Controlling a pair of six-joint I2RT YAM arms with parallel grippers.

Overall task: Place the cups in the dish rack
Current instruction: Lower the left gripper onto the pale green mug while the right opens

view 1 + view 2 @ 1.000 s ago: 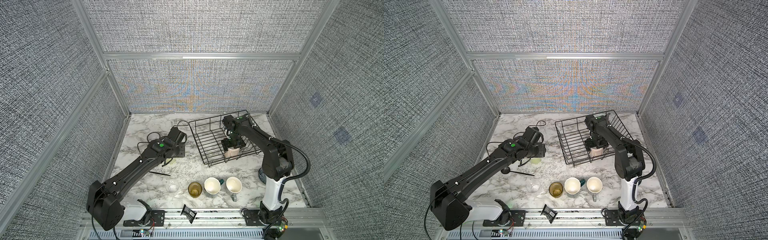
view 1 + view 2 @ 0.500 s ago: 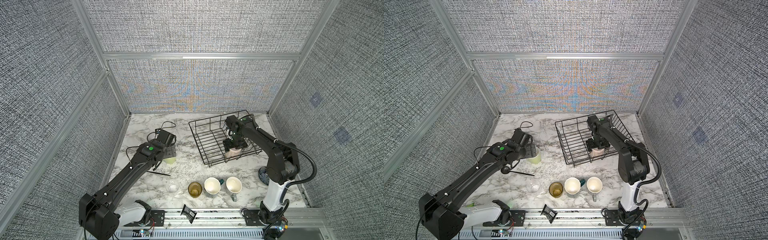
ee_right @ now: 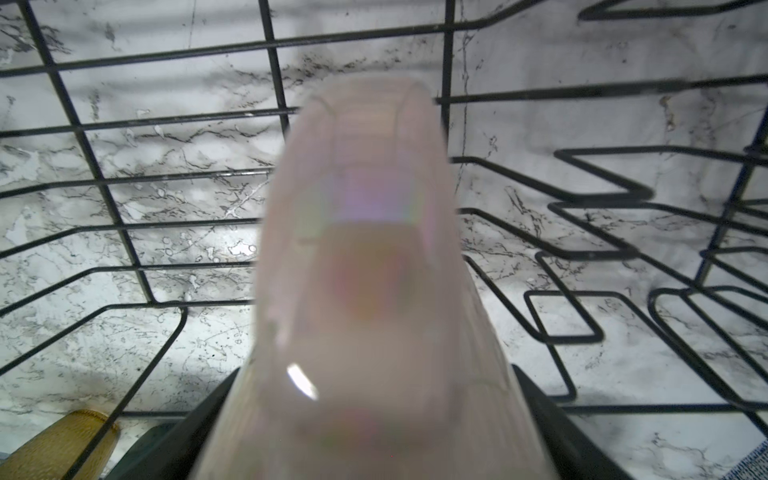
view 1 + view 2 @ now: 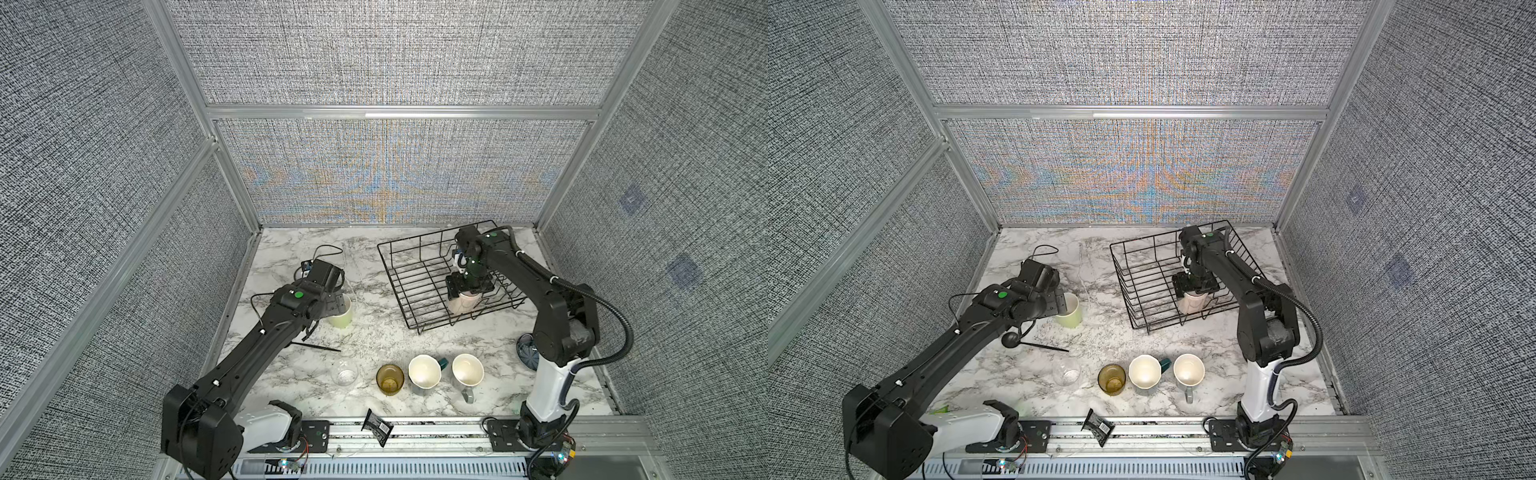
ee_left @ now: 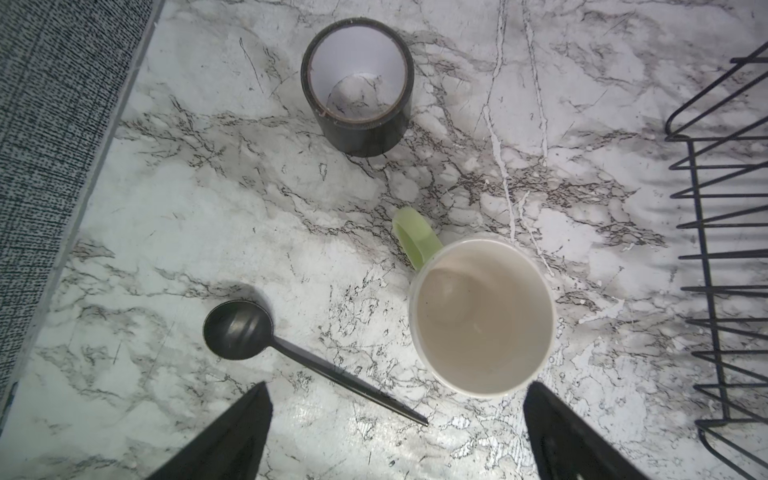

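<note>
The light green mug [image 5: 482, 316] stands upright on the marble left of the dish rack [image 4: 415, 266], cream inside, and both top views show it [image 4: 341, 318] [image 4: 1070, 313]. My left gripper [image 5: 397, 390] hangs open just above it, holding nothing. My right gripper [image 4: 467, 291] is shut on the tall pink mug [image 3: 374, 257], held low inside the rack near its front wall [image 4: 1192, 303]. Along the front stand the small clear glass [image 4: 345, 372], the amber tumbler [image 4: 390, 379], the teal mug [image 4: 424, 372] and the grey mug [image 4: 467, 370].
A black tape roll [image 5: 357, 87] stands beyond the green mug, and a black spoon [image 5: 239, 330] lies beside it. A dark blue bowl [image 4: 527, 351] is half hidden behind the right arm. A black packet [image 4: 377, 426] lies on the front rail. Rack prongs [image 3: 602, 199] stand beside the pink mug.
My left arm has swung left, away from the rack, to above the green mug, and its jaws have opened wide. The right gripper has kept the pink mug in the rack, barely moving.
</note>
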